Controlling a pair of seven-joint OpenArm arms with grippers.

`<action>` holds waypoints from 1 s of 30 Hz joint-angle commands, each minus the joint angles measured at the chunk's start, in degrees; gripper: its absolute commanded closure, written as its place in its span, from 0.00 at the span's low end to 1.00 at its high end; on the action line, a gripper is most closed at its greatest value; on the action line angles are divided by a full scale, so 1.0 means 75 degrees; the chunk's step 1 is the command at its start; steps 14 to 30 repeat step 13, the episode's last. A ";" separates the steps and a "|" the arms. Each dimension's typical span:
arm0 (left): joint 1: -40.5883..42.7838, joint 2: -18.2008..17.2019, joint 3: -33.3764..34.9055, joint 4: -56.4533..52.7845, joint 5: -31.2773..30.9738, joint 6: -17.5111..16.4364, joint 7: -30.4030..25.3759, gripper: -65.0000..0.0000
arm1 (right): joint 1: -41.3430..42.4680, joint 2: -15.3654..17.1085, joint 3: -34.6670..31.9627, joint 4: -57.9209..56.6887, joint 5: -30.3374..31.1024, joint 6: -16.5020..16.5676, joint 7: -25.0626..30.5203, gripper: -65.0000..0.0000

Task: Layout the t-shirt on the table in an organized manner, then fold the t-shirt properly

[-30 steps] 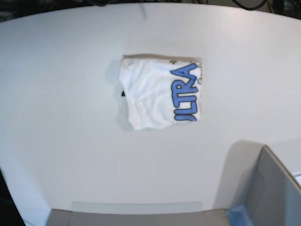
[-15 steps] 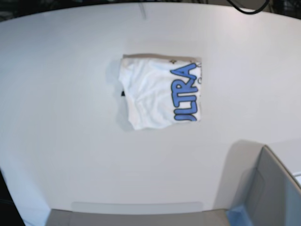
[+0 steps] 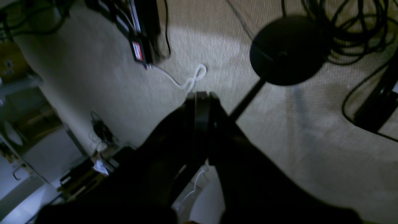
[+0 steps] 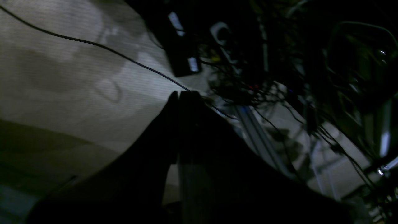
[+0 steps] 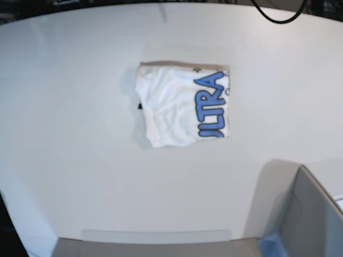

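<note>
Base view shows the t-shirt (image 5: 179, 104) already folded into a compact, roughly square packet, lying flat near the middle of the bench (image 5: 69, 134), a little toward the far side. The blue lettering runs along the packet's right edge, reading from near to far, so its long line points away from the robot. The packet's left and near-left edges look rumpled, and a small dark tag peeks out on the left. At the near right corner stands a grey box (image 5: 311, 214) with a blue corner, well apart from the shirt.

Neither arm shows over the bench. The left gripper (image 3: 200, 99) is closed with nothing between its jaws, and its camera looks down on carpet and cables, not the bench. The right gripper (image 4: 182, 96) is likewise closed and empty, aimed at floor and wiring. Both are pulled clear, so I cannot tell which arm is nearer the shirt; the fold looks about finished.
</note>
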 commanded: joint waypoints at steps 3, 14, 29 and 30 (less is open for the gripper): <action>0.0027 -0.0028 -0.0035 -0.0023 -0.0006 0.0094 -0.0063 1.00 | -0.0012 0.0083 0.0010 -0.0030 -0.0013 -0.0034 -0.0121 1.00; -0.0044 -0.0028 -0.0047 -0.0023 -0.0006 0.0105 -0.0063 1.00 | -0.0129 0.0095 -0.0001 -0.0030 -0.0037 -0.0034 -0.0121 1.00; -0.0044 -0.0028 -0.0047 -0.0023 -0.0006 0.0105 -0.0063 1.00 | -0.0129 0.0095 -0.0001 -0.0030 -0.0037 -0.0034 -0.0121 1.00; -0.0044 -0.0028 -0.0047 -0.0023 -0.0006 0.0105 -0.0063 1.00 | -0.0129 0.0095 -0.0001 -0.0030 -0.0037 -0.0034 -0.0121 1.00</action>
